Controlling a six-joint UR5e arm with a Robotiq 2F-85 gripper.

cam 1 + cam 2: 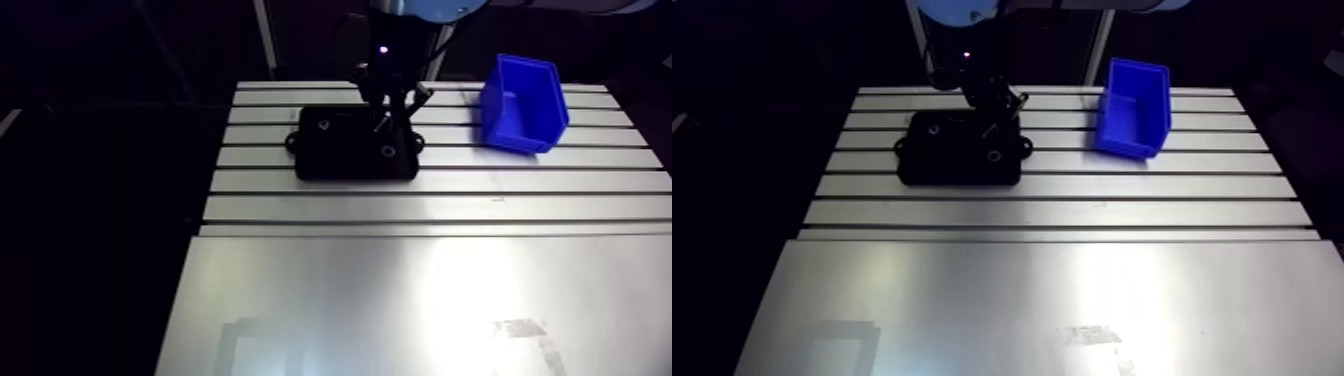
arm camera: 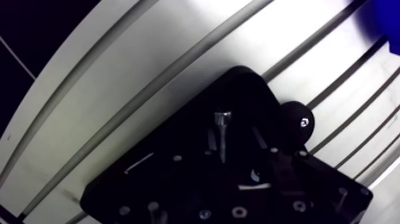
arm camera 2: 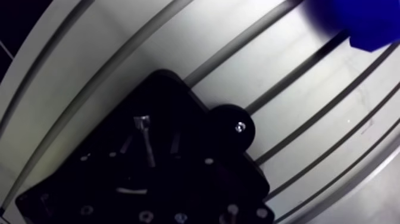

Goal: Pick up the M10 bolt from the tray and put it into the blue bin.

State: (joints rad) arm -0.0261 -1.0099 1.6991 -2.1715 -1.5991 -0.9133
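Nothing legible here tbh, no txt, nrs or logos I can make out. The black tray [image 1: 340,165], blue bin [image 1: 524,108] and table [image 1: 330,290] all look unmarked in the arm view, and the wrist view is the same. Only maybe: a pale smudgy patch [image 1: 520,330] on the front sheet of the table. It's too blurry to say if it's print or just glare.
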